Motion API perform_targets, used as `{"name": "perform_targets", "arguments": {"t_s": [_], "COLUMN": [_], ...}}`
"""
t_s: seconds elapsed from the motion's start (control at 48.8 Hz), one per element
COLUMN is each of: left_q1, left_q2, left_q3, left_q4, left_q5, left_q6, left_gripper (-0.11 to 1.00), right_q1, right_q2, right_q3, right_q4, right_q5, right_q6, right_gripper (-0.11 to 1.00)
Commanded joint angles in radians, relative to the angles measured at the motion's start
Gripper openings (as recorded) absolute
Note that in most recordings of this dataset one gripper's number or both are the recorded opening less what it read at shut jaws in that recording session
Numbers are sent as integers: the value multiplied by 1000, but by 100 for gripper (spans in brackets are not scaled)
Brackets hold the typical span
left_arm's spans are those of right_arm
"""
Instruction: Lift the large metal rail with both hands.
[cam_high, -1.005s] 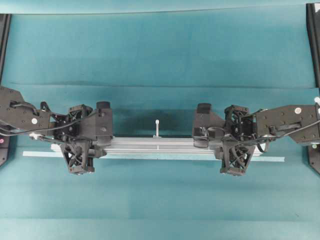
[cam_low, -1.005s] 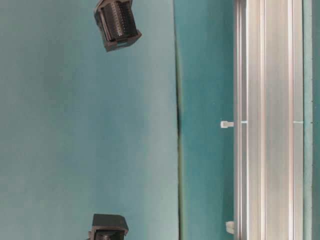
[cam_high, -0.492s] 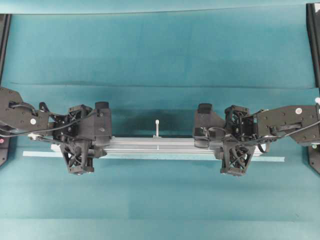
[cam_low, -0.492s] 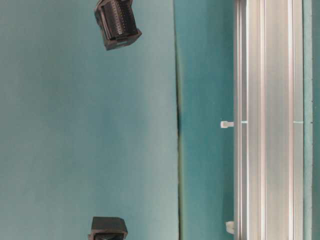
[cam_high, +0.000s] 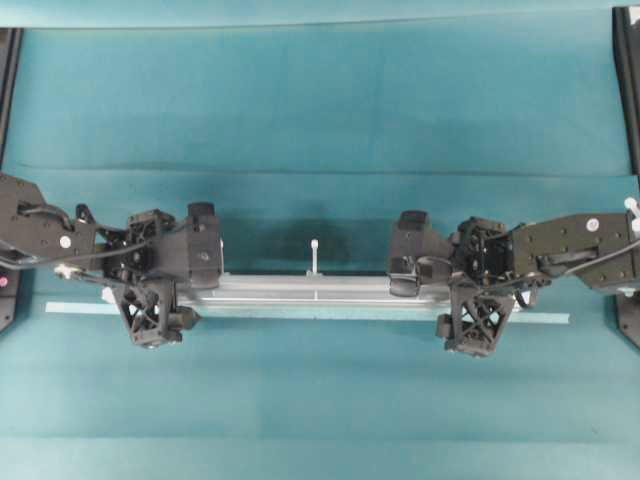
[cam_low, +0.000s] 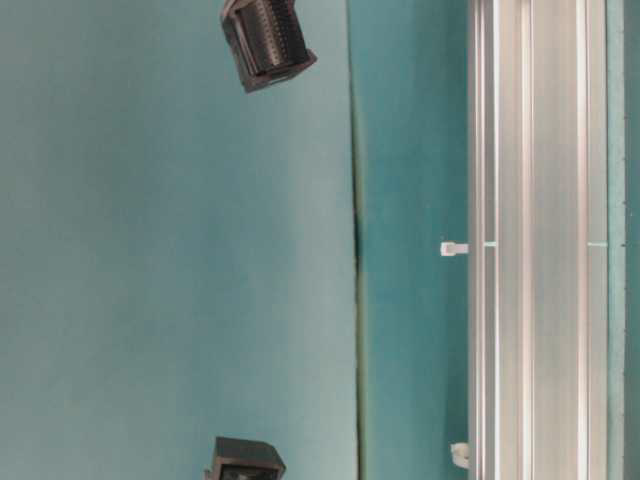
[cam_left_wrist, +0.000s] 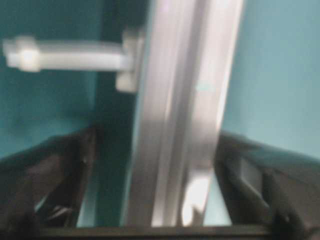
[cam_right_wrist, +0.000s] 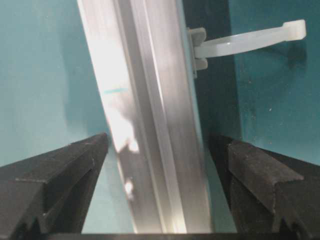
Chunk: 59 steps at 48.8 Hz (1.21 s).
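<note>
- The large metal rail (cam_high: 315, 289) lies lengthwise across the teal worktop (cam_high: 320, 110), running left to right between the two arms.
- Left pincer (cam_high: 160, 290): spread wide astride the rail's left end; the wrist view shows gaps between fingers (cam_left_wrist: 55, 170) and metal.
- Right pincer (cam_high: 475, 290): likewise wide astride the right end, fingers (cam_right_wrist: 60, 175) clear of the rail.
- A white peg (cam_high: 314, 255) projects from the rail's far side at mid-length.
</note>
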Motion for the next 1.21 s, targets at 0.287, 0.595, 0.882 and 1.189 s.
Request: {"name": "perform_targets", "arguments": {"t_s": [0.287, 0.595, 0.882, 1.189], "left_q1": [-6, -6, -3, 2], "left_q2": [-107, -387, -638, -799], "left_q3": [-34, -31, -6, 9], "left_q4": [3, 3, 3, 3], "left_q5": [69, 146, 143, 141], "left_q6": [15, 21, 21, 18], "left_gripper": [98, 98, 98, 98], "right_q1": [-5, -37, -78, -91], "right_q2": [-114, -359, -588, -752], "right_q3": [-9, -12, 28, 83], "right_q4": [-8, -12, -58, -57], "right_q5": [-34, -28, -77, -138], "right_q6": [8, 8, 3, 8], "right_gripper": [94, 94, 94, 94]}}
